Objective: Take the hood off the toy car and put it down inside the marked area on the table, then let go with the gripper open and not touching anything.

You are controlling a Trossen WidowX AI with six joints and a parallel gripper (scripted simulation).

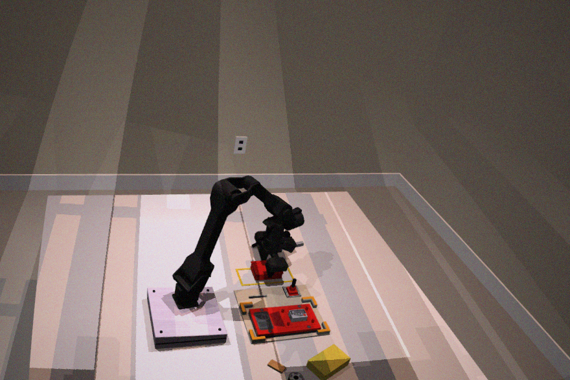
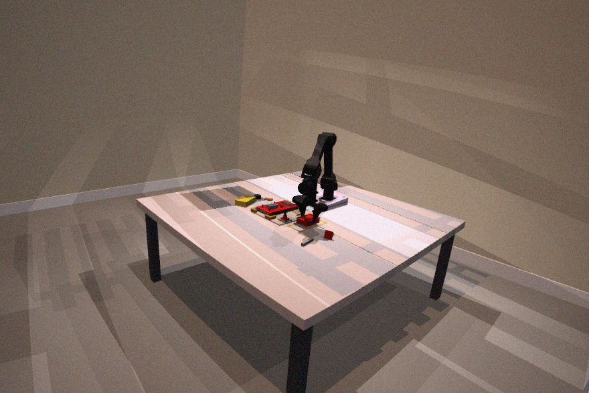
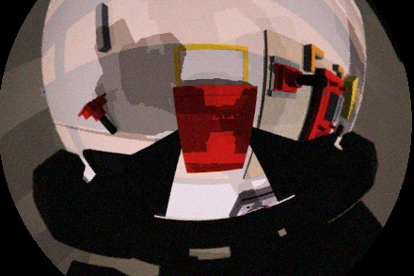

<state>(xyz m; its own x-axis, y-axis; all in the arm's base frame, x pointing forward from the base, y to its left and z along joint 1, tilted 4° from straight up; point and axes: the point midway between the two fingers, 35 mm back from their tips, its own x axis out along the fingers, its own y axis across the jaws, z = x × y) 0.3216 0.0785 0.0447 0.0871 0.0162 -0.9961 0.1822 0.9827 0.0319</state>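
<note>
Flat red hood (image 3: 214, 128) clamped in the hand (image 3: 214, 165).

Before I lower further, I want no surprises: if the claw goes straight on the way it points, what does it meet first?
The claw points down, shut on the red hood. The hood would likely meet the table first, within the yellow-marked area; the remaining height is unclear.

So the gripper (image 1: 271, 270) is clamped on the red hood (image 1: 263, 270), right over the yellow marked area (image 1: 243, 276). Just in front of that outline sits the toy car (image 1: 283, 319) on its board, with a yellow block (image 1: 328, 360) further front.
</note>
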